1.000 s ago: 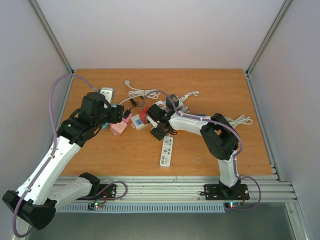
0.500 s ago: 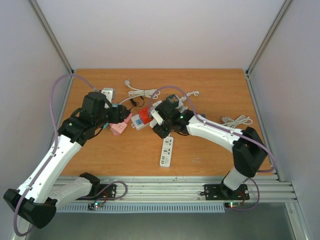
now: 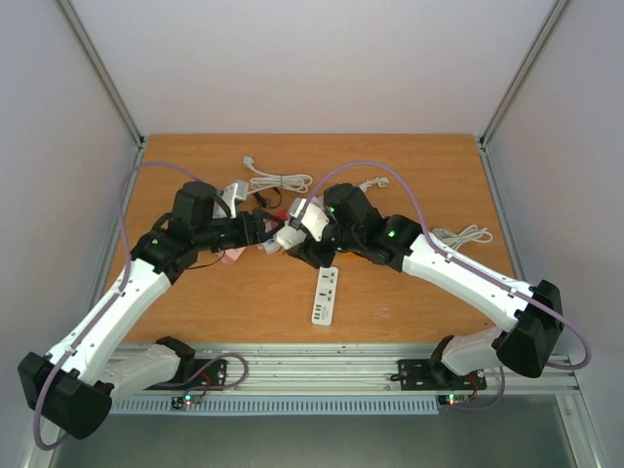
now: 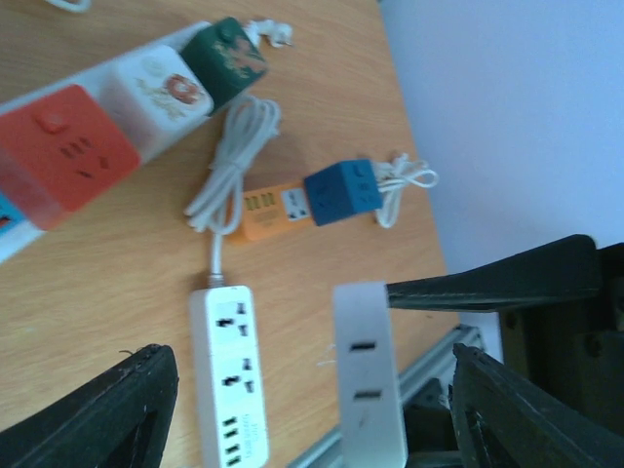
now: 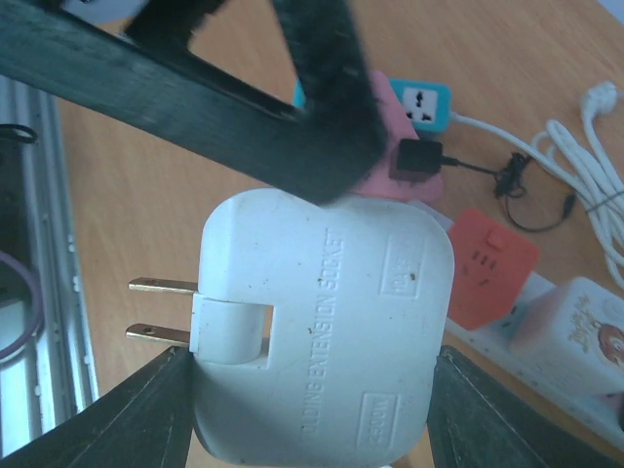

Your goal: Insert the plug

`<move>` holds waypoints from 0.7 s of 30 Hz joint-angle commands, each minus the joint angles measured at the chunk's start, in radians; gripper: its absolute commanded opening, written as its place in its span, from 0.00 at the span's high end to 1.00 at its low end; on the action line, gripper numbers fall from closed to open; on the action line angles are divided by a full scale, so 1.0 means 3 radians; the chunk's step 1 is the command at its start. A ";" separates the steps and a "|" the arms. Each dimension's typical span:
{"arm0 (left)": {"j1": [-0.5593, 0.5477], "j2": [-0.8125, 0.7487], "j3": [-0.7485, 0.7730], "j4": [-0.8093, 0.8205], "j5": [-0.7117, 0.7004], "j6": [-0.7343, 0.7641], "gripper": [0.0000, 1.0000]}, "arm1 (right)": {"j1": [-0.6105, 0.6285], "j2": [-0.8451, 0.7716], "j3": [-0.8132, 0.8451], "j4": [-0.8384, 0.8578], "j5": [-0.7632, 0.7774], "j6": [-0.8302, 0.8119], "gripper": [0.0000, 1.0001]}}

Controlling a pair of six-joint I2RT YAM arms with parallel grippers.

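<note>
- Wooden table (image 3: 409, 292) between pale walls, with cube sockets, cords (image 3: 283, 181) and a white strip (image 3: 327, 295) scattered across its middle.
- Plug (image 5: 322, 331): a white, flat, square block with rounded corners. Two flat brass prongs stick out of one edge, side by side, and raised lettering runs across its face.
- From above, the plug (image 3: 290, 235) sits over the middle of the table, between the two gripper heads and above the white strip.
- Right gripper (image 5: 312, 400): clamped on the plug, with a dark finger (image 5: 146, 419) pressed against each side of the block.
- Left gripper (image 4: 312, 409): its fingers (image 4: 107, 409) stand wide apart and grip nothing.
- A pale piece (image 4: 366, 370) with two slots stands in the gap, touching neither finger. I cannot tell whether it is the plug's edge.
- The left gripper (image 3: 261, 232) faces the right one from just beside it.
- Below the left wrist lie a red cube (image 4: 68, 156), a green cube (image 4: 226, 58), a blue cube (image 4: 341, 190) touching an orange adapter (image 4: 268, 207), and the strip.
</note>
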 commanded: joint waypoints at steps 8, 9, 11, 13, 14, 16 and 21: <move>-0.0002 0.0346 0.0052 0.0532 0.0852 -0.0662 0.34 | 0.0044 0.0114 0.0316 -0.0141 -0.0175 -0.0293 0.40; -0.0002 0.0354 0.0044 0.0530 0.0853 -0.0659 0.38 | 0.0044 0.0121 0.0312 -0.0131 -0.0167 -0.0300 0.40; -0.0002 0.0365 0.0046 0.0481 0.0867 -0.0655 0.48 | 0.0043 0.0133 0.0307 -0.0105 -0.0160 -0.0309 0.40; -0.0002 0.0368 0.0057 0.0469 0.0903 -0.0657 0.64 | 0.0044 0.0161 0.0305 -0.0083 -0.0126 -0.0314 0.39; -0.0002 0.0359 0.0069 0.0472 0.0912 -0.0662 0.75 | 0.0044 0.0177 0.0310 -0.0076 -0.0090 -0.0310 0.38; -0.0002 0.0332 0.0089 0.0466 0.0901 -0.0660 0.93 | 0.0044 0.0211 0.0321 -0.0076 0.0022 -0.0278 0.36; -0.0002 0.0276 0.0150 0.0497 0.0764 -0.0515 1.00 | 0.0044 0.0139 0.0239 0.0149 0.0349 0.0026 0.14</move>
